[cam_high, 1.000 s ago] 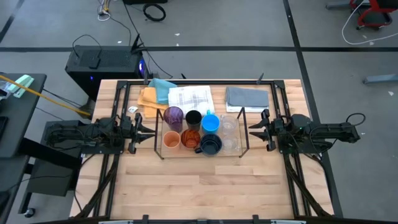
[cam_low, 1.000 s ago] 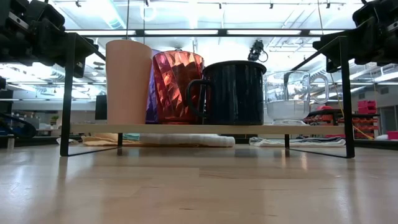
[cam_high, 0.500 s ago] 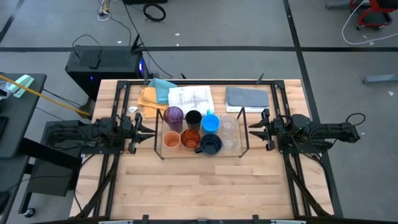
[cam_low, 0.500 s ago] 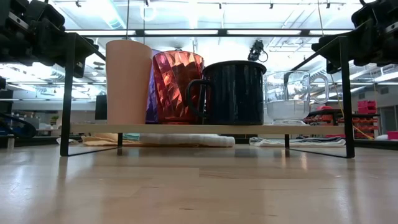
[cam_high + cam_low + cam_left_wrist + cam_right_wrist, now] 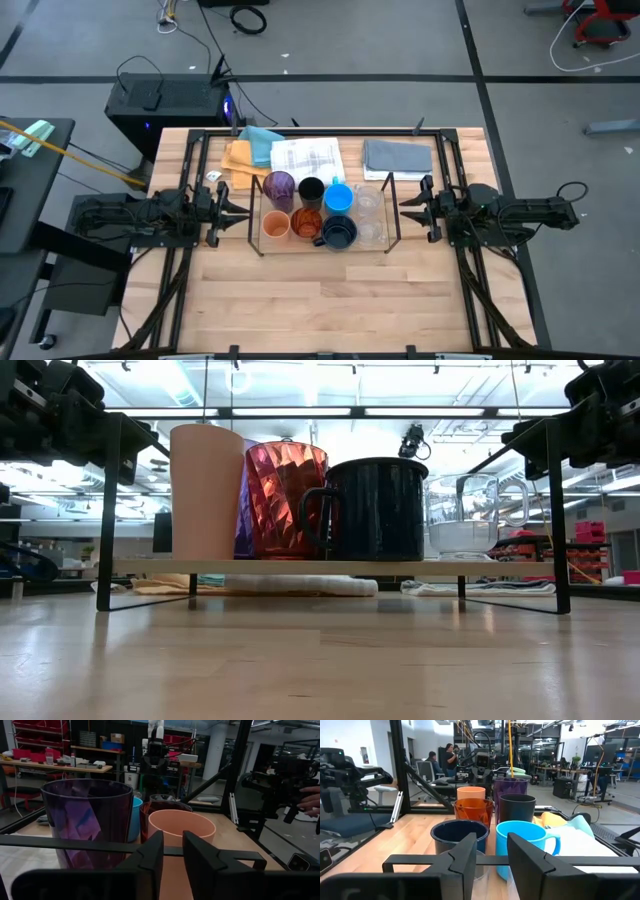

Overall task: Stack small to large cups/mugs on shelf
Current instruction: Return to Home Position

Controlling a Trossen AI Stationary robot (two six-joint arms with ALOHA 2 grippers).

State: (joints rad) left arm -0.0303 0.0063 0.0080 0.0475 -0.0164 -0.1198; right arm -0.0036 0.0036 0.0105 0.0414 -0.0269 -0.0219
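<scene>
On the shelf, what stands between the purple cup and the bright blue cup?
The black cup stands between the purple cup and the bright blue cup; the high view shows it.

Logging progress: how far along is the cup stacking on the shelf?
Done: nothing stacked yet; the purple cup, black cup, blue mug, two clear cups, orange cup, orange glass and navy mug stand singly on the shelf. In hand: nothing; the left gripper and right gripper sit empty beside it. Left: all the cups and mugs are still to be stacked.
</scene>
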